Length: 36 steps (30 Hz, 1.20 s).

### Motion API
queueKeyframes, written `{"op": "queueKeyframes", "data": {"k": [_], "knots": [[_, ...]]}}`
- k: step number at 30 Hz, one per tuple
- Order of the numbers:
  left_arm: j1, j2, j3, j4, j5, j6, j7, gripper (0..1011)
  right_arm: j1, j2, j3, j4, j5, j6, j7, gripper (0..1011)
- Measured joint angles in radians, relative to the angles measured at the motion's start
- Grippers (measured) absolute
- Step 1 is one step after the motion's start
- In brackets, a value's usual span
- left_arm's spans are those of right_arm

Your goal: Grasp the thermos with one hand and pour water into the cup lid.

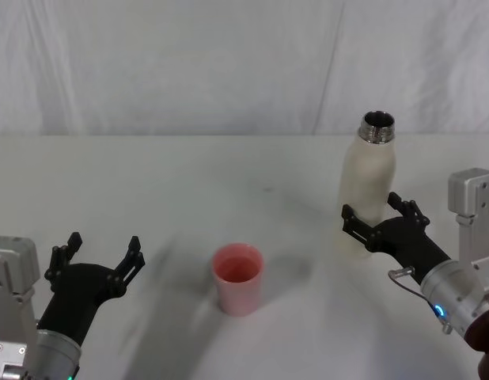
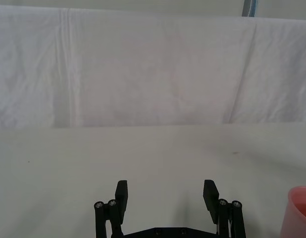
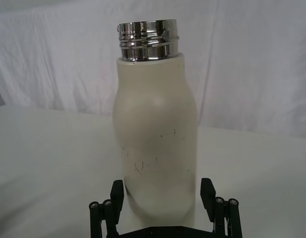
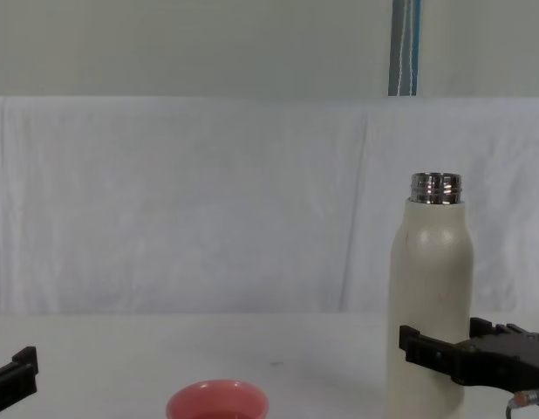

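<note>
I see my left pincer [image 1: 102, 255] parked low left, jaws wide, empty | cup lid [image 1: 237, 278] upright mid-desk [image 1: 189, 182] | thermos [image 1: 369, 190] upright at right, neck uncapped | my right pincer [image 1: 374, 215] straddling its lower body, jaws wide, not clamped.

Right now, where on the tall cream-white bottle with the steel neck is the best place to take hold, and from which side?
Grip the tall cream-white thermos low on its straight-walled body, below the rounded shoulders and shiny threaded neck. Come in level from the robot's side, as the right claw does: it is open with a jaw on either side of the upright body. The left claw sits idle at the near left.
</note>
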Motion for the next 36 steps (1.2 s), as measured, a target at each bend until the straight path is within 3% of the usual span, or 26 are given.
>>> {"op": "queueKeyframes", "data": {"k": [36], "knots": [[0.000, 0.000, 0.000, 0.000, 0.000, 0.000, 0.000, 1001, 0.072, -0.038, -0.019, 0.103, -0.009, -0.032, -0.005, 1000]]}}
